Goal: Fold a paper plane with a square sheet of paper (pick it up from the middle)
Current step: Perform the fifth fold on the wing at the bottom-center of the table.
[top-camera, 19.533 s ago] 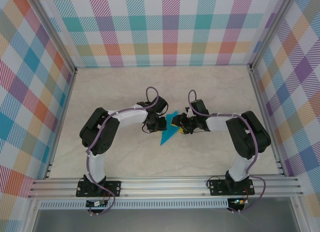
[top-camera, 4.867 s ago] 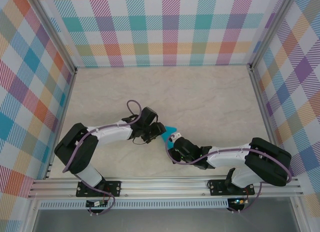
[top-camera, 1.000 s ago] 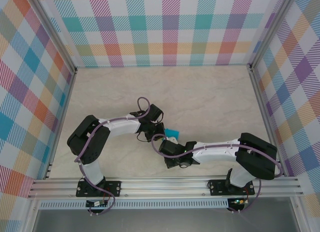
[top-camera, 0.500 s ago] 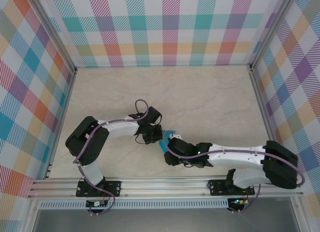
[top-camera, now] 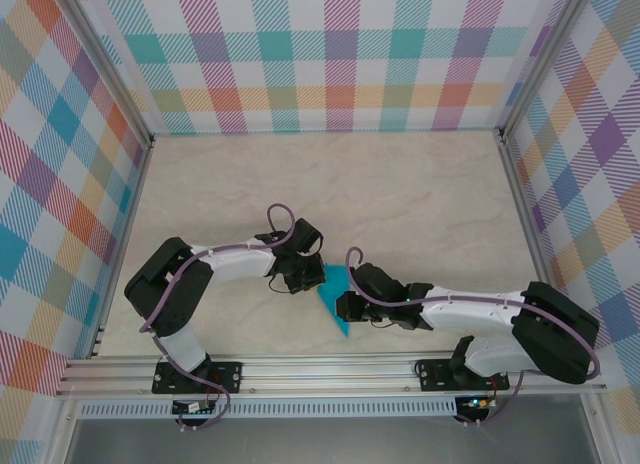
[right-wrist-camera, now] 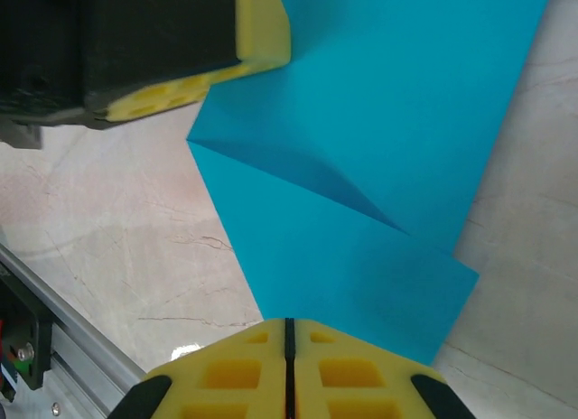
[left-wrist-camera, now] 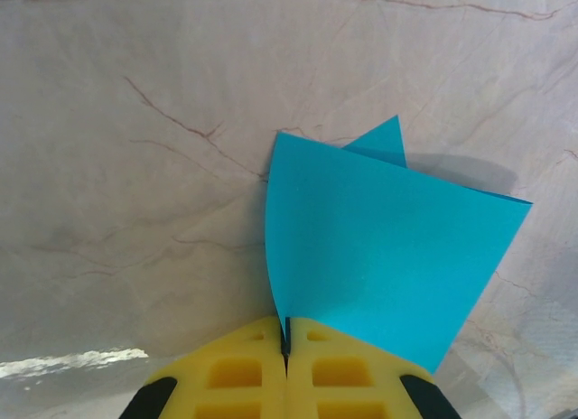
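Right claw [right-wrist-camera: 289,338], bottom centre of its wrist view, is clenched on the near edge of the teal paper plane [right-wrist-camera: 379,121]. Farther up that frame, at upper left, the left claw [left-wrist-camera: 285,342] grips another edge, its yellow pads pressed together. In the top view the plane hangs between both claws just below centre, over the marbled bench [top-camera: 400,184], its sharp tip pointing down.
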